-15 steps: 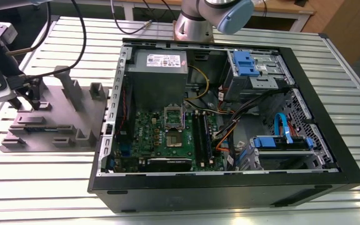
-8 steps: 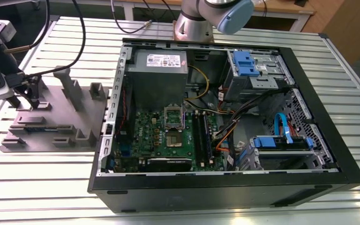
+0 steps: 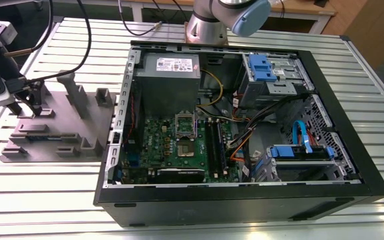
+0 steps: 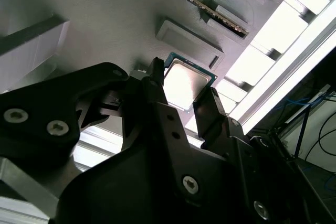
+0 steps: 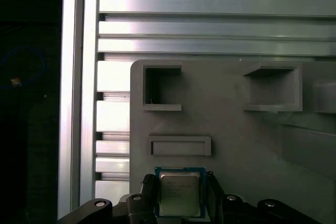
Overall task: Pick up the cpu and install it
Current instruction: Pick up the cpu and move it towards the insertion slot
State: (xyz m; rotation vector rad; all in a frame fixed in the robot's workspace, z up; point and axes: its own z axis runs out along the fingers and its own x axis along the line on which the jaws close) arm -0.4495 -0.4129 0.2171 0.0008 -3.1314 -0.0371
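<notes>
Claw (image 4: pixel 182 83) straddled the cpu (image 5: pixel 179 193), which lay flat on the grey holder tray (image 5: pixel 236 140) on the table (image 5: pixel 210 24), and I honestly couldn't tell if it was pinching or just spread around it, so an off-centre grab looked likely to tilt or drop the chip.

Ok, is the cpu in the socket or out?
Out. The cpu lies flat on the grey fixture plate at the tool; in the exterior view that plate sits outside the computer case.
</notes>
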